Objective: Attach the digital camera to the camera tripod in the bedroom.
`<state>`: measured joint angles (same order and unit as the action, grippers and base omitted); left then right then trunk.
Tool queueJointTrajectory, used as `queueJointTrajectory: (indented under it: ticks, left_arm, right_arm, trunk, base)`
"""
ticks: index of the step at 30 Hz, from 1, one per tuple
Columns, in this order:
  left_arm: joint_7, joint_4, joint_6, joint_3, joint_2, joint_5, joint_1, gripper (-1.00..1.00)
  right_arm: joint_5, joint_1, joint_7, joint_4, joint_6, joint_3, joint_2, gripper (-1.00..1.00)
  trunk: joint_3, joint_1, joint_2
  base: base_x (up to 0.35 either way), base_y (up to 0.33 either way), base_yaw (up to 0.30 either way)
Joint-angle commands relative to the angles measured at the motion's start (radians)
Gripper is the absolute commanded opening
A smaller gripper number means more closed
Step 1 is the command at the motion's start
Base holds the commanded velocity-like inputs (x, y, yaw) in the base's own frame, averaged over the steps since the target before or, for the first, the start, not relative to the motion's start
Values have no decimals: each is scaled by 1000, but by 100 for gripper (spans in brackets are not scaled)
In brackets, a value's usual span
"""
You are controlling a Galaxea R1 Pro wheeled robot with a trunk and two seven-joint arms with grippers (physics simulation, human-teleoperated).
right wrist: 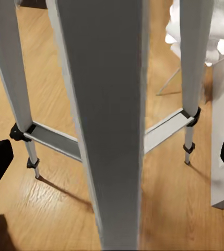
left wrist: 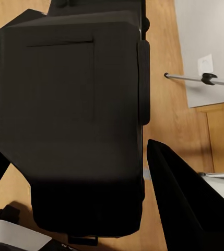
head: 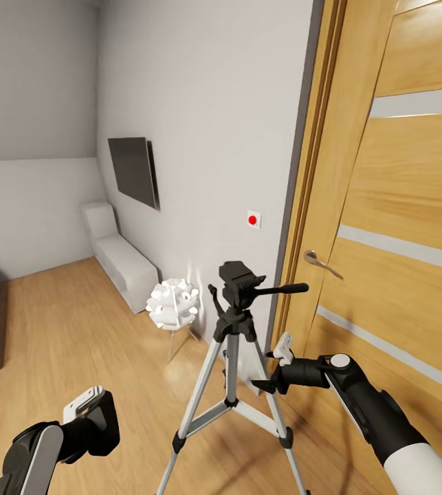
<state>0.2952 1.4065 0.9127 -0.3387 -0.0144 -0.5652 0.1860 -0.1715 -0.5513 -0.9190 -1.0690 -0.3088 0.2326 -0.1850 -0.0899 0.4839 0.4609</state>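
Head view. The camera tripod [head: 233, 357] stands at centre by the wooden door [head: 399, 227], its long axis upright, its black head [head: 238, 278] bare and the pan handle [head: 282, 289] pointing to 3 o'clock. The left gripper [head: 86, 419], at 7 o'clock, is clamped on the digital camera [left wrist: 70, 120], whose dark body lies between its fingers [left wrist: 187, 204]. The head lies toward 1 o'clock from that claw and above it. The right gripper [head: 282, 364] is nearer, just beside a leg [right wrist: 104, 115]; its jaws stand wide. No containers appear
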Motion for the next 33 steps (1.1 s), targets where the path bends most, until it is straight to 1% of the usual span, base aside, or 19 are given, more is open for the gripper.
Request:
queueJointTrajectory:
  ticks: [1,5,14,16,25,29,32,33]
  left_arm:
    - [7,2,5,-2,-1,-9,1,-100]
    - [7,2,5,-2,-1,-9,1,-100]
    - [6,2,5,-2,-1,-9,1,-100]
    - [6,2,5,-2,-1,-9,1,-100]
    - [-1,2,6,0,-1,-12,1,-100]
    - [-3,4,9,5,-2,-15,3,-100]
    - [-3,4,9,7,-1,-14,4,-100]
    - [-6,5,9,7,1,-14,4,-100]
  right_arm:
    - [-3,-1,-3,-2,-4,1,-1,100]
    - [-4,-1,-3,-2,5,1,-1,100]
    - [-4,-1,-4,-1,7,2,2,100]
    - [-4,-1,-6,-1,7,2,8,100]
    - [1,8,-4,13,-2,-2,50,100]
    - [8,11,-4,19,-3,-6,59,100]
    - [14,13,-5,20,-2,-9,60,100]
    - [22,16,-6,21,0,-12,61,100]
  trunk:
    - [-2,1,2]
    - [-2,1,2]
    - [-2,1,2]
    - [-2,1,2]
    - [-2,1,2]
    - [-2,1,2]
    - [-2,1,2]
    - [-2,1,2]
  base:
    - [46,-171,5]
    - [31,-109,3]
    - [7,-24,1]
    - [2,-8,0]
    - [1,-3,0]
    - [0,0,0]
    - [0,0,0]
    - [0,0,0]
